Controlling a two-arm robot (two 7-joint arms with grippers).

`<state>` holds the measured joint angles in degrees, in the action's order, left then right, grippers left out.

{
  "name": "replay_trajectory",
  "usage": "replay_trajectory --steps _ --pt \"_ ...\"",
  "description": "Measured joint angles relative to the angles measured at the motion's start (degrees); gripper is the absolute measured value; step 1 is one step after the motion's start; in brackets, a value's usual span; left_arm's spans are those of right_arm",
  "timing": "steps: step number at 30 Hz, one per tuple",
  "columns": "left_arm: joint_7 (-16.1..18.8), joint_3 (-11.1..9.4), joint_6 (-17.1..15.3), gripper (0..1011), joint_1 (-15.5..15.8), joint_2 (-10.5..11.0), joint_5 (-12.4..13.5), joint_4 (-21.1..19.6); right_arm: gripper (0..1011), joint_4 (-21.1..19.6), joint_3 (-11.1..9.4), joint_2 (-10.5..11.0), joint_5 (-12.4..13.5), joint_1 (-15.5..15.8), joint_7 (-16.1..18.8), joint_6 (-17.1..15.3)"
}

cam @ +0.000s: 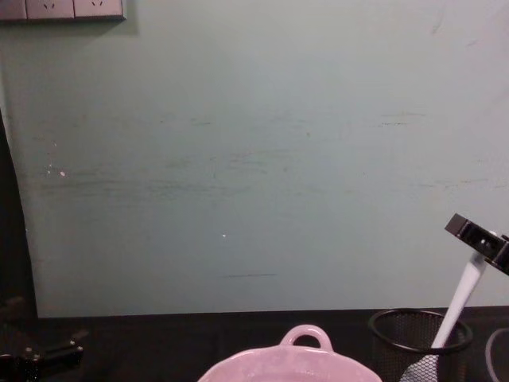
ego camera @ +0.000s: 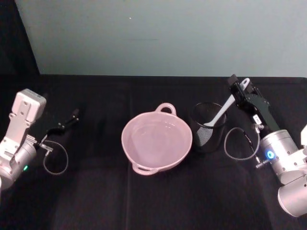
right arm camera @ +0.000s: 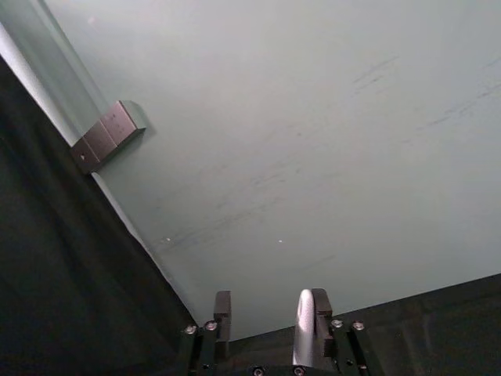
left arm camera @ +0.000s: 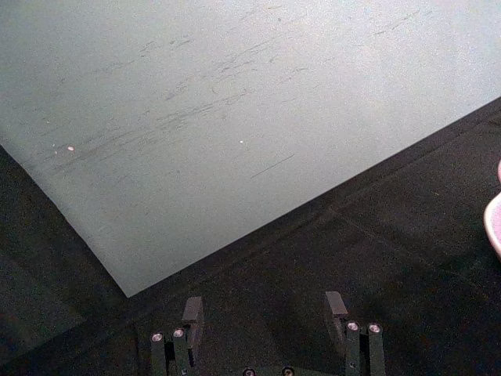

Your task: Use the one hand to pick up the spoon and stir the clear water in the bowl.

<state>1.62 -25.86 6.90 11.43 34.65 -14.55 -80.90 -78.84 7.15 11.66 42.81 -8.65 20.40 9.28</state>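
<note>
The pale pink bowl (ego camera: pixel 157 141) sits mid-table, its inside glossy; its rim also shows in the chest view (cam: pixel 286 366). Just to its right, the white spoon (ego camera: pixel 221 112) stands blade-down in a black wire-mesh cup (ego camera: pixel 209 128), with its handle leaning up and to the right. My right gripper (ego camera: pixel 240 85) is at the handle's top end. In the right wrist view its fingers (right arm camera: pixel 223 309) stand apart, and the spoon handle (right arm camera: pixel 304 329) lies against one of them. In the chest view the spoon (cam: pixel 465 294) rises from the cup (cam: pixel 417 342) to the gripper (cam: pixel 477 233).
My left gripper (ego camera: pixel 67 120) is parked open at the left, low over the black cloth, its fingers (left arm camera: pixel 193 313) wide apart. A grey cable loops beside each wrist. A pale green wall stands behind the table, with an outlet plate (cam: pixel 64 9) high on it.
</note>
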Motion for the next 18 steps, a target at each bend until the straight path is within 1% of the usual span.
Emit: replay_trajectory --steps 1,2,5,6,7,9,11,13,14,16,18 --pt "0.00 0.00 0.00 1011 0.00 0.00 0.00 0.00 628 0.01 0.02 0.01 0.00 0.00 -0.10 0.00" --pt "0.00 0.00 0.00 1011 0.00 0.00 0.00 0.00 684 0.02 0.05 0.01 0.00 0.05 -0.32 -0.03" --pt "0.00 0.00 0.00 1011 0.00 0.00 0.00 0.00 790 -0.40 0.08 0.08 0.01 0.47 -1.10 -0.54" --pt "0.00 0.00 0.00 1011 0.00 0.00 0.00 0.00 810 -0.69 0.08 0.14 -0.01 0.64 -1.41 -0.75" --pt "0.00 0.00 0.00 1011 0.00 0.00 0.00 0.00 820 -1.44 0.08 0.29 -0.04 1.02 -2.11 -1.25" --pt "0.00 0.00 0.00 1011 0.00 0.00 0.00 0.00 898 -2.28 0.01 0.47 -0.06 1.49 -2.77 -1.74" --pt "0.00 0.00 0.00 1011 0.00 0.00 0.00 0.00 942 -3.87 -0.21 0.76 -0.10 2.37 -3.64 -2.38" --pt "0.00 0.00 0.00 1011 0.00 0.00 0.00 0.00 984 -5.03 -0.39 0.95 -0.12 3.05 -4.25 -2.69" --pt "0.00 0.00 0.00 1011 0.00 0.00 0.00 0.00 1002 -6.39 -0.70 1.18 -0.18 3.82 -4.96 -2.89" --pt "0.00 0.00 0.00 1011 0.00 0.00 0.00 0.00 1003 -7.97 -1.02 1.42 -0.29 4.76 -5.56 -3.12" --pt "0.00 0.00 0.00 1011 0.00 0.00 0.00 0.00 1003 -10.38 -1.59 1.90 -0.48 5.99 -6.45 -3.35"
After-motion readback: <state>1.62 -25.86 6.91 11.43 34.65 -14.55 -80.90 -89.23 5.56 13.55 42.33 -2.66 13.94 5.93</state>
